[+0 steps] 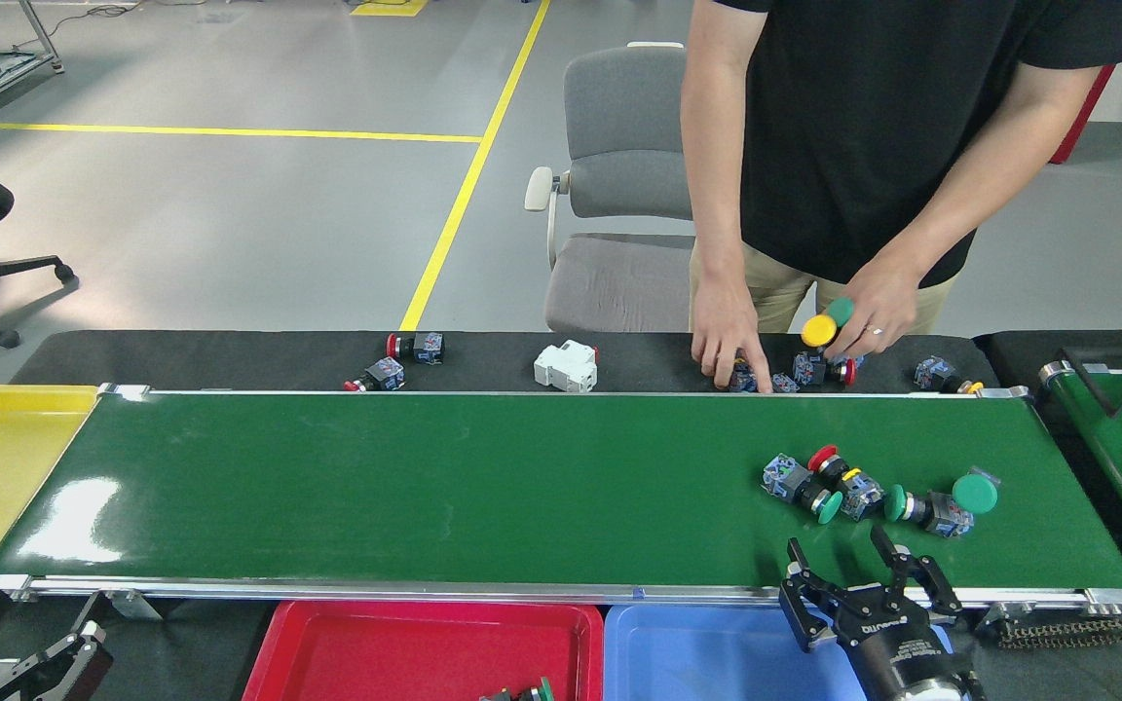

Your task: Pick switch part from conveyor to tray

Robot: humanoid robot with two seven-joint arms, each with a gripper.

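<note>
While my right hand point(848, 555) hovers spread over the conveyor point(425, 487) near edge, switch parts point(868, 490) lie clustered just beyond it; my left hand point(25, 662), cut off below the conveyor's corner, I cannot tell.

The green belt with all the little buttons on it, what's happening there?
A cluster of switch parts lies on the conveyor. The robot's right gripper is open at the near rail, just below them, holding nothing. Its left gripper waits low in the corner. A person across the belt has one hand on the spare parts there and the other hand holding two buttons. The blue tray looks empty where visible.
</note>
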